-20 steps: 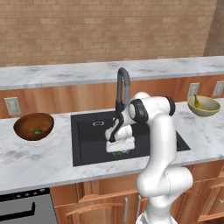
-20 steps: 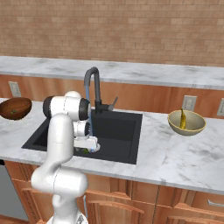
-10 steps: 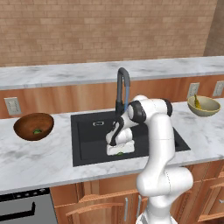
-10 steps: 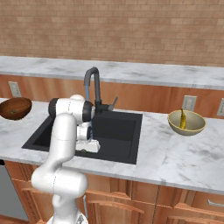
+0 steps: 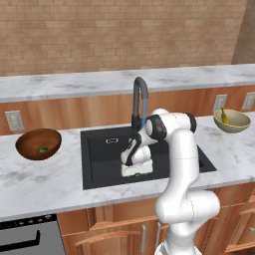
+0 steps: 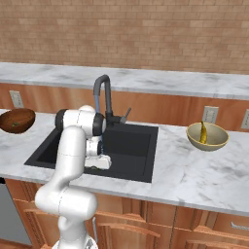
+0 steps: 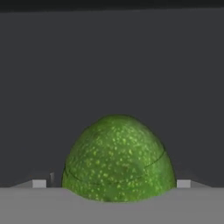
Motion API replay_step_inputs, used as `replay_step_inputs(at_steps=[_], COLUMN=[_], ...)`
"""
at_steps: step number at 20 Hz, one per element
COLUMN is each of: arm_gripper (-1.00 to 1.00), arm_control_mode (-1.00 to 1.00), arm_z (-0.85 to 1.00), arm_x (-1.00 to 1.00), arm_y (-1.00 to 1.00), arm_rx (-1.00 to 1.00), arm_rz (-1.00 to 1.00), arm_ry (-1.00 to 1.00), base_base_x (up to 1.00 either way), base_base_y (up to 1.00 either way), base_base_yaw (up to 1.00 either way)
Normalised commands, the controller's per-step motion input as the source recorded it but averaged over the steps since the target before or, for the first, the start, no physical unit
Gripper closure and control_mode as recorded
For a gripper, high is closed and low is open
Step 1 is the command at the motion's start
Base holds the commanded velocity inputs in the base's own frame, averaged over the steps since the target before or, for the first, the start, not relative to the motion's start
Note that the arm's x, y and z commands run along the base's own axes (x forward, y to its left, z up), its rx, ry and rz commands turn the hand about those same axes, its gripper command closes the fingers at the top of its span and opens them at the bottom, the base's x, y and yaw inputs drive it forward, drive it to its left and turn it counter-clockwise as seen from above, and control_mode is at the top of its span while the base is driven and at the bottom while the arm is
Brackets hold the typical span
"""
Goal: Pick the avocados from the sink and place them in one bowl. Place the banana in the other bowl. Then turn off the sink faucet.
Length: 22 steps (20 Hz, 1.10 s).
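With my gripper [image 5: 136,171] low in the sink [image 5: 102,164] and its jaws spread wide, I am on the second avocado [image 7: 117,158]; it lies on the black basin floor, centred between the fingertips, not yet gripped. One green fruit already sits in the brown bowl [image 5: 39,144]; the banana [image 6: 202,133] rests in the pale bowl [image 6: 208,137]. Next, I judge, close squarely on the fruit; then lift.
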Motion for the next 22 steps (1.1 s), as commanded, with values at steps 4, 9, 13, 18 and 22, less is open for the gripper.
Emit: replay_step_inputs(at_steps=[4,9,13,18,22], arm_gripper=[-1.0,1.0,1.0,1.0,1.0], arm_control_mode=[-1.0,-1.0,-1.0,-1.0,-1.0], arm_z=[-0.13,-0.16,-0.09,-0.08,-0.04], arm_x=[0.21,0.1,0.0,-0.11,-0.29], arm_y=[0.0,0.0,0.02,-0.01,-0.1], arm_rx=[0.0,-0.01,-0.01,0.0,0.0], arm_rz=[0.0,0.0,0.0,0.0,-0.01], arm_ry=[0.0,0.0,0.0,0.0,0.0], base_base_x=[0.0,0.0,0.0,0.0,0.0], base_base_y=[0.0,0.0,0.0,0.0,0.0], base_base_yaw=[0.0,0.0,0.0,0.0,0.0])
